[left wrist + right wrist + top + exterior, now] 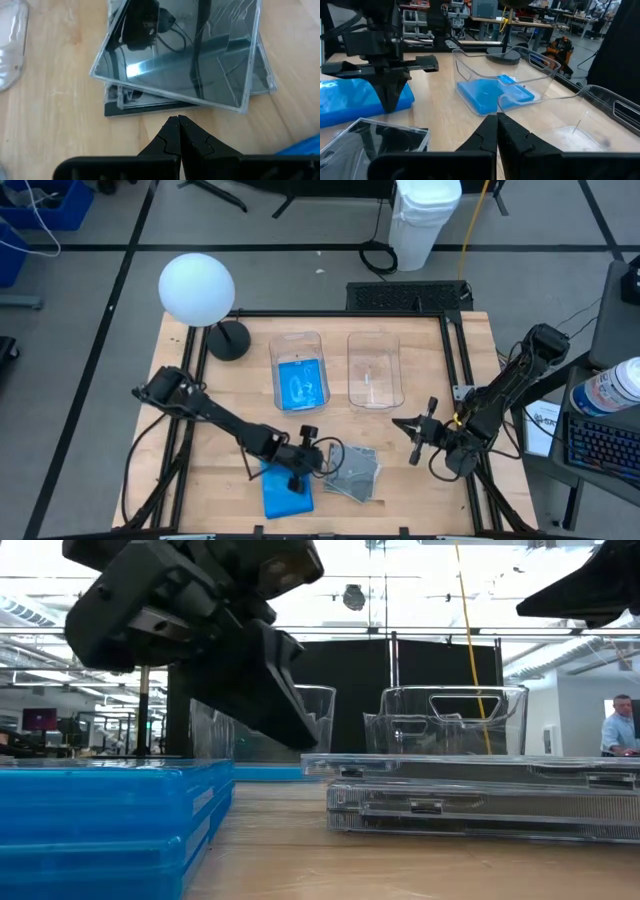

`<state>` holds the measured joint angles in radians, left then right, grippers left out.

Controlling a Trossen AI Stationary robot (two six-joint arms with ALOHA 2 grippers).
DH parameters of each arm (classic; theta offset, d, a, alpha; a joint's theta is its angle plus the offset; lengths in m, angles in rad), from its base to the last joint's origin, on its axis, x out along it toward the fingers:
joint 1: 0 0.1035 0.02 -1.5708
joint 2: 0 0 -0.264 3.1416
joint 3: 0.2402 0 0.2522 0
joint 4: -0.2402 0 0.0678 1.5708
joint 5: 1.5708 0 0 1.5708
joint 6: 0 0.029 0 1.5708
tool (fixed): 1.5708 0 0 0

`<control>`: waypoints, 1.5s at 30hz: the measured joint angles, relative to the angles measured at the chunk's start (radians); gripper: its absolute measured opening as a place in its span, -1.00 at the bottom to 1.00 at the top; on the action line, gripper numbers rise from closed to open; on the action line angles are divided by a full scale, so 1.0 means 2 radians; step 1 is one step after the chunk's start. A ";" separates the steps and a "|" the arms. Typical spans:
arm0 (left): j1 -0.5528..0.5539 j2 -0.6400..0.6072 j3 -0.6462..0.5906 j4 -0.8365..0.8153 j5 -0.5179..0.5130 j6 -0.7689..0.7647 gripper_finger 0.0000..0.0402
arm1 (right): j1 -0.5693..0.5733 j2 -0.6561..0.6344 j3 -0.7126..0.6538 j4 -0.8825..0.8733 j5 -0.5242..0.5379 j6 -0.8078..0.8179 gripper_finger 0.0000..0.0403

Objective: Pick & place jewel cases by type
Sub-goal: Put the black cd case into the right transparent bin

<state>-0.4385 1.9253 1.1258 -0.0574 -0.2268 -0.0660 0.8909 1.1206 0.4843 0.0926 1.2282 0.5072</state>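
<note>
Pale wood under everything in the high view. Left gripper (pixel 318 452) sitting low at the near edge, jaws pinched together on nothing, with the stack of blue cases (pixel 287 491) just behind and beside it and the pile of grey see-through cases (pixel 352 472) just ahead of the tips. Right gripper (pixel 402 424) parked well clear toward the right rail, jaws also closed and empty. 2 clear tubs beyond: the left tub (pixel 299 370) already carrying a blue case (pixel 301 383), the right tub (pixel 374 369) looking bare.

Down to the low view: left gripper (pixel 290 725) hanging above the gap between the blue cases (pixel 110 825) and the grey cases (pixel 480 797), touching neither.

Left wrist view now: closed fingertips (pixel 172 131) pointing straight at the near edge of the grey pile, top grey case (pixel 182 52) skewed on the ones below.

Right wrist view: fingers (pixel 490 131) together, looking across at the left tub (pixel 465 70) and the empty right tub (pixel 600 107).

Likely step: picking a grey case for the empty tub. Best done by opening wide before advancing, then straddling only the top case at its overhanging edge, keeping the lower finger off the case beneath, and lifting straight up so the slick pile underneath stays put.
</note>
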 joint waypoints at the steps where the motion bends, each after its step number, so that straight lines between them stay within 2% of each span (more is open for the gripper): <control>1: 0.001 0.003 0.004 -0.006 0.002 -0.002 -1.00 | 0.000 0.000 0.000 0.001 0.000 0.000 -1.00; 7: 0.004 0.018 0.021 -0.006 0.018 -0.001 -1.00 | 0.000 0.000 0.000 0.001 -0.001 0.001 -1.00; 13: 0.006 0.018 0.021 -0.002 0.024 0.000 -1.00 | 0.000 0.000 0.000 0.005 -0.014 0.002 -1.00; 45: 0.020 0.018 0.020 0.023 0.049 0.002 -1.00 | 0.000 0.000 0.000 0.004 -0.013 0.000 -1.00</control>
<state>-0.3977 1.9617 1.1667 -0.0108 -0.1282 -0.0616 0.8902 1.1206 0.4843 0.1013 1.2026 0.5079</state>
